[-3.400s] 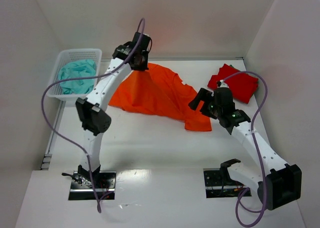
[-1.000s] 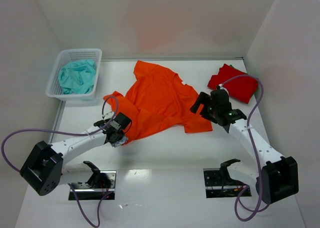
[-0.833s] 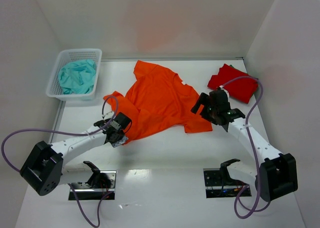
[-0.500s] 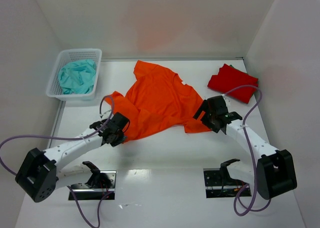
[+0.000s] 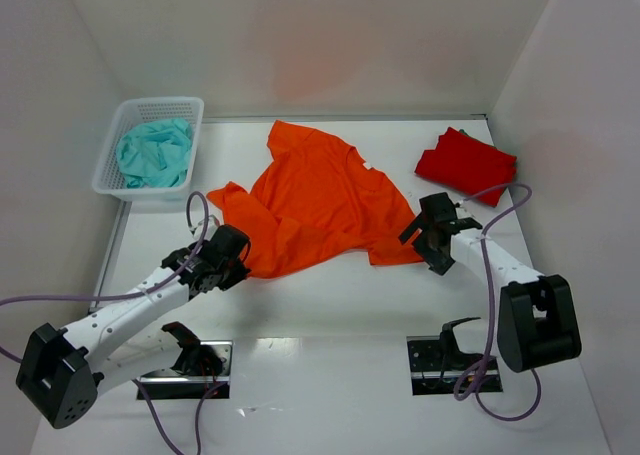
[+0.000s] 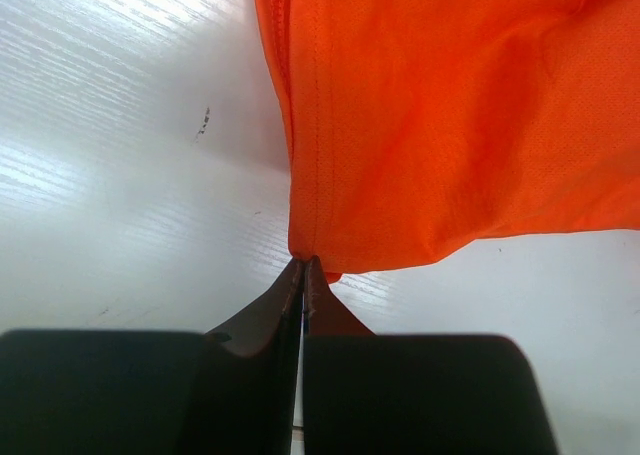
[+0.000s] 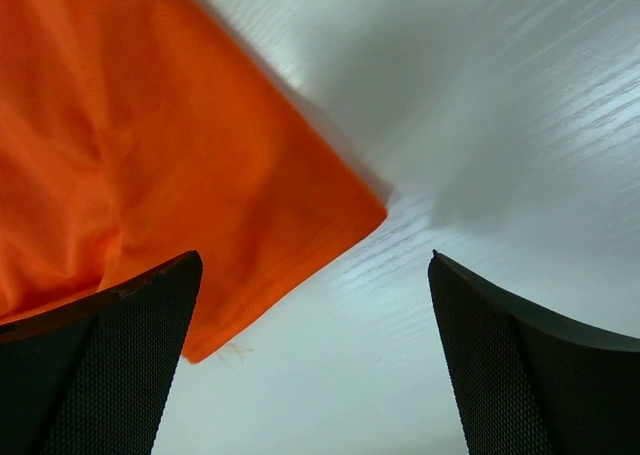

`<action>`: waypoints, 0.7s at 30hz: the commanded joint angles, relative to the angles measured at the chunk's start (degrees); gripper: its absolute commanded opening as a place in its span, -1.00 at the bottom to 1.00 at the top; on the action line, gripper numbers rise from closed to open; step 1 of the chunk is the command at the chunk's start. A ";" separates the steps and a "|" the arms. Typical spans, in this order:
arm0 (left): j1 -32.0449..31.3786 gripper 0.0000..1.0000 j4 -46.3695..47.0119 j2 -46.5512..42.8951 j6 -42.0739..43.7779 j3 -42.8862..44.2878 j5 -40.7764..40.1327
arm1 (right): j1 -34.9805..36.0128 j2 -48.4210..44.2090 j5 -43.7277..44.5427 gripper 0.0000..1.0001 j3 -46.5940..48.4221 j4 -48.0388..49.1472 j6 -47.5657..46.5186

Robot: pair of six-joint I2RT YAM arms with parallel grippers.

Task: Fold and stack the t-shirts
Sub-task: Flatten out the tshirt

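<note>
table (image 5: 330, 305): white, glossy, fine grain lines; small dark scuff (image 6: 200, 123) in left wrist view
back wall (image 5: 330, 45): plain white panel, meets table's far edge
left wall (image 5: 45, 175): plain white
right wall (image 5: 580, 125): plain white
light: even, overhead; pale glare (image 5: 300, 347) on near table, soft shadows

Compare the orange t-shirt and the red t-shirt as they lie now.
The orange t-shirt lies spread open mid-table, sleeves showing; the red t-shirt is a compact folded bundle by the far right corner. The left tool pinches the orange t-shirt's hem; no tool touches the red t-shirt. Both are plain, unprinted cloth on the table.
</note>
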 commanded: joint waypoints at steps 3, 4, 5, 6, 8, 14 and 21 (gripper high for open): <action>-0.02 -1.00 -0.38 -0.89 -1.33 -0.26 -0.88 | -1.58 3.33 2.36 0.96 1.08 -2.01 1.49; -0.02 -1.00 -0.38 -0.89 -1.08 -0.26 -0.88 | -1.58 3.58 2.63 0.93 1.33 -2.01 1.49; -0.02 -1.00 -0.38 -0.89 -1.08 0.04 -0.88 | -1.58 3.89 2.89 0.90 1.33 -2.01 1.49; -0.02 -1.00 -0.38 -0.89 -1.08 0.35 -0.88 | -1.58 4.20 2.89 0.87 1.33 -2.01 1.49; -0.02 -1.00 -0.38 -1.12 -1.08 0.35 -0.88 | -1.58 5.00 3.41 0.78 1.33 -1.74 1.49; -0.02 -1.00 0.23 -2.03 -1.08 0.35 -1.17 | -1.58 9.03 3.62 0.40 3.33 -0.87 0.96; 0.16 -1.00 -0.47 -2.09 -0.88 2.19 -1.32 | -1.58 9.74 4.62 -0.49 3.71 -0.26 0.96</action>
